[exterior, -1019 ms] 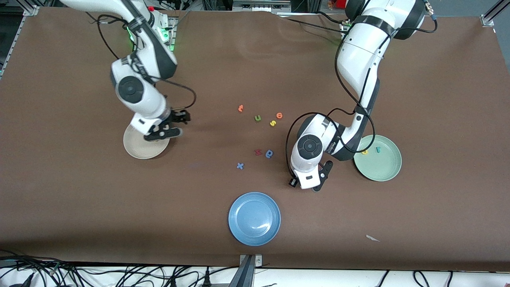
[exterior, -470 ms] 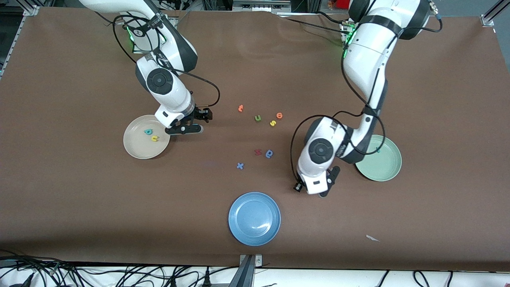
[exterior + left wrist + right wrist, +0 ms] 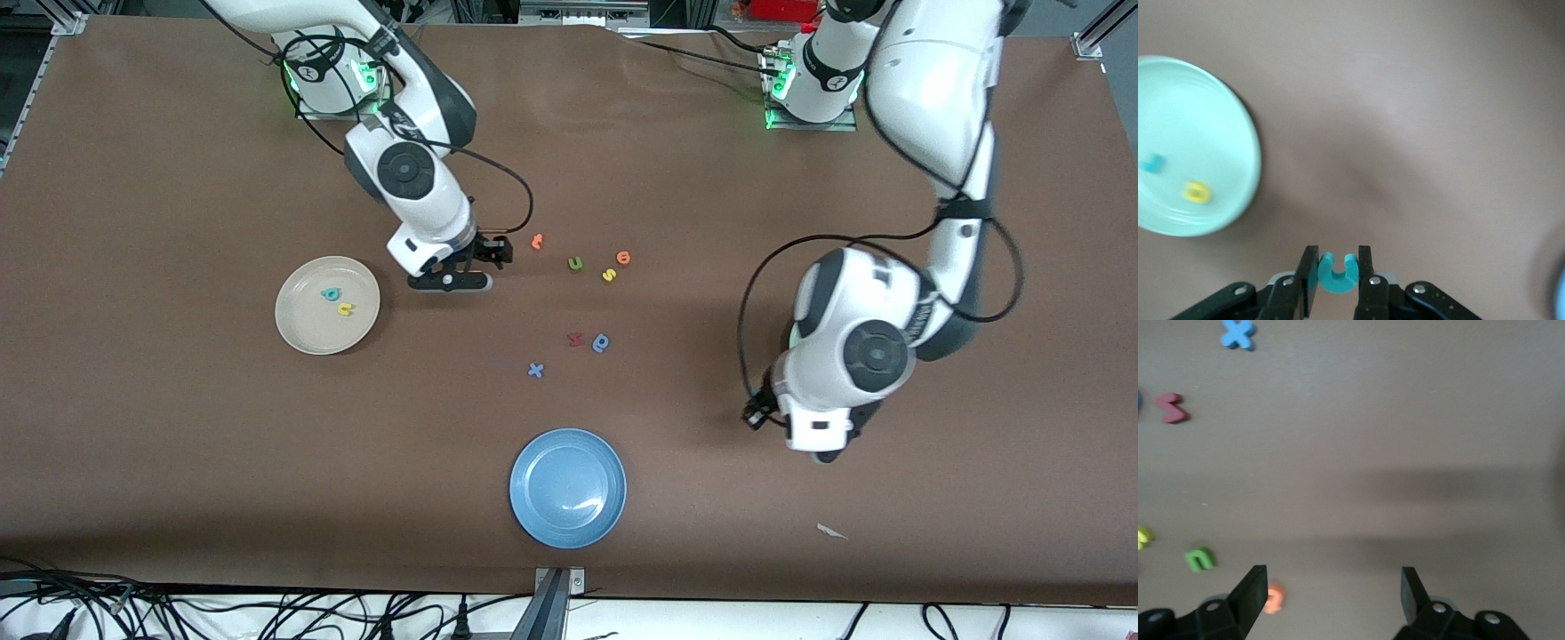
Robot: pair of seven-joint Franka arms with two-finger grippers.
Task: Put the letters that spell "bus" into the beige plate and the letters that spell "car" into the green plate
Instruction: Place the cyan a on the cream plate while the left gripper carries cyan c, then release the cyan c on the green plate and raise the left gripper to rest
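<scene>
Left gripper pinches the teal c up over bare table, beside the green plate, where a yellow a and teal r lie. Right gripper, fingers wide, hangs between the beige plate, holding teal b and yellow u, and the loose letters; yellow s lies among them.

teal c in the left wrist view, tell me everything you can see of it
The teal c is a small, thick foam-looking letter with a matte surface, a rounded body and two short prongs around a gap. It sits clamped between the two dark fingers of the left pincer, which press on its outer sides. It is held up in the air over bare brown table, beside the green plate, which already holds a yellow letter and a small teal one.
</scene>
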